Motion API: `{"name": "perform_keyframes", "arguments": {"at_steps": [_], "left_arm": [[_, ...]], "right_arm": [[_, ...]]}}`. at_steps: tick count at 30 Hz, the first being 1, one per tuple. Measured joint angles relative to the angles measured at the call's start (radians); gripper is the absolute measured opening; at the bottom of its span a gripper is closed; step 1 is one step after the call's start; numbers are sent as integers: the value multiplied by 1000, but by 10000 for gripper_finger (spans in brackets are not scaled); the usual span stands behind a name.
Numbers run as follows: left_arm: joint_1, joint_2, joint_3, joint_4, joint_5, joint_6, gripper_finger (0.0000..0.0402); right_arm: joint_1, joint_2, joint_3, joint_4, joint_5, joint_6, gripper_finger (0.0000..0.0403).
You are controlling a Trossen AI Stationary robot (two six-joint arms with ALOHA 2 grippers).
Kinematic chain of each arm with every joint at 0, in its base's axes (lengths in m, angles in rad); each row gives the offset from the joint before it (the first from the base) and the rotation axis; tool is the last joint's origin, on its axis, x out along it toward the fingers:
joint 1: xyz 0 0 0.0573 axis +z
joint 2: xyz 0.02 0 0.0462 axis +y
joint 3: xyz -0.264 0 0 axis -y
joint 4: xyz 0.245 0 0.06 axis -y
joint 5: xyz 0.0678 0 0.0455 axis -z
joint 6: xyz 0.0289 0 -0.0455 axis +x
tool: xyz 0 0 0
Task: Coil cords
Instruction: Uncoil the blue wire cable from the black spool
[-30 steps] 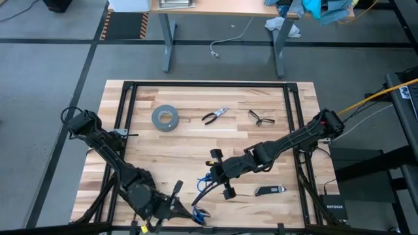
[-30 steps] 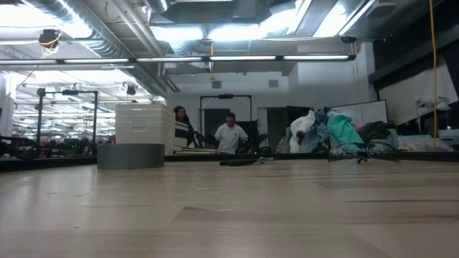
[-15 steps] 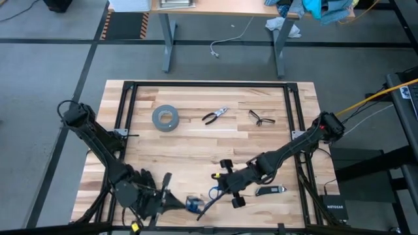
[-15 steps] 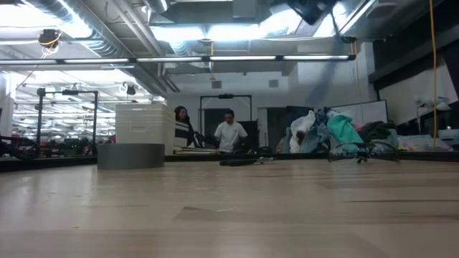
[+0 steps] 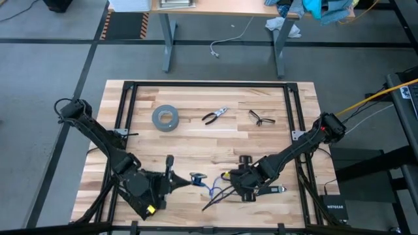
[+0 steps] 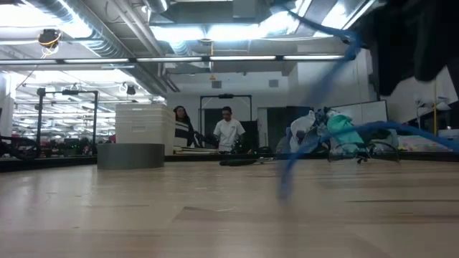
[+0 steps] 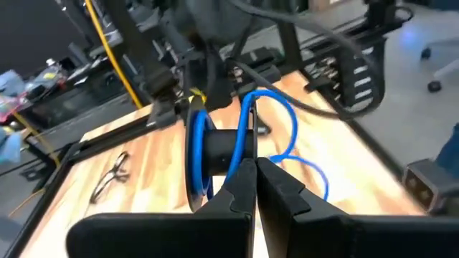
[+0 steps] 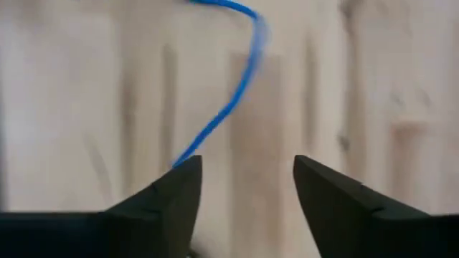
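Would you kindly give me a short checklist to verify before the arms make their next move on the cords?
1. Left gripper shut on the cords: ok.
2. Right gripper open, nothing between its fingers: ok.
3. Loose blue strand lies on the table ahead of the right gripper: ok.
4. Cords fully coiled: not ok, strands trail across the table.
5. Tape roll, pliers and glasses apart from the cords: ok.

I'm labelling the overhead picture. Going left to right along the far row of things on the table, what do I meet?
Grey tape roll → pliers → glasses.
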Motion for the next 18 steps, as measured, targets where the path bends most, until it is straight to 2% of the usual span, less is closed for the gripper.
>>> {"name": "perform_keyframes", "arguments": {"at_steps": [5,11,15,18], "left_arm": [[27,-47,0,-84,0,-52,0],[29,-52,0,-185,0,-114,0],[33,-52,0,-230,1,-154,0],[34,-52,0,-231,0,-159,0]], "right_arm": [[8,-26,-1,-5,106,-2,248],[48,-65,-1,289,262,-178,240],[65,-66,-1,513,273,-308,237],[62,-61,-1,600,304,-323,237]]}}
